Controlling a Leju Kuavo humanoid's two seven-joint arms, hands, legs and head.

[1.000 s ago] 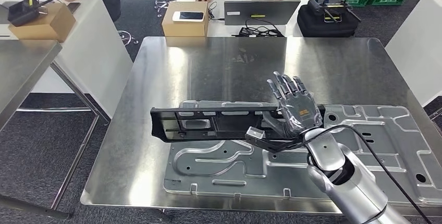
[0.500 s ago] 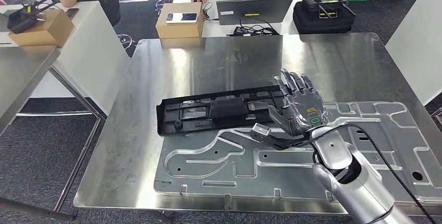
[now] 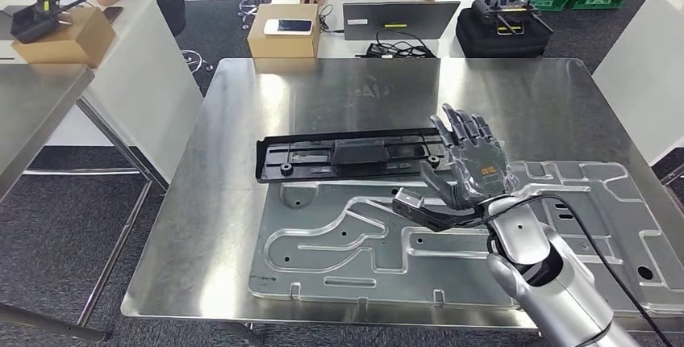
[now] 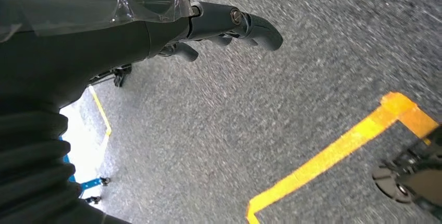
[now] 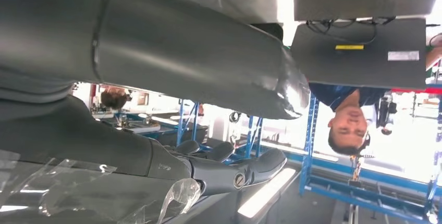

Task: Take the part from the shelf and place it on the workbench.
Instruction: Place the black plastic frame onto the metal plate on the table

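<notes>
The part (image 3: 351, 154), a long black plastic panel with slots, lies flat on the steel workbench (image 3: 242, 121), just behind the large stamped metal plate (image 3: 339, 242). My right hand (image 3: 469, 168) hovers at the part's right end with fingers spread and nothing in it; its thumb points toward the part, and I cannot tell whether it touches. In the right wrist view the thick thumb and dark fingers (image 5: 229, 169) stand apart. My left hand (image 4: 219, 23) hangs over grey floor, holding nothing, its fingers loosely extended.
Behind the workbench a white table carries a cardboard box (image 3: 286, 34) with a phone, a laptop (image 3: 401, 18) and a black case (image 3: 504, 31); people sit there. Another steel table (image 3: 32, 105) stands at left. A yellow floor line (image 4: 333, 156) runs below the left hand.
One second ago my right hand held the part tilted above the plate. The part has moved back and down flat onto the bench, and the hand has let go of it.
</notes>
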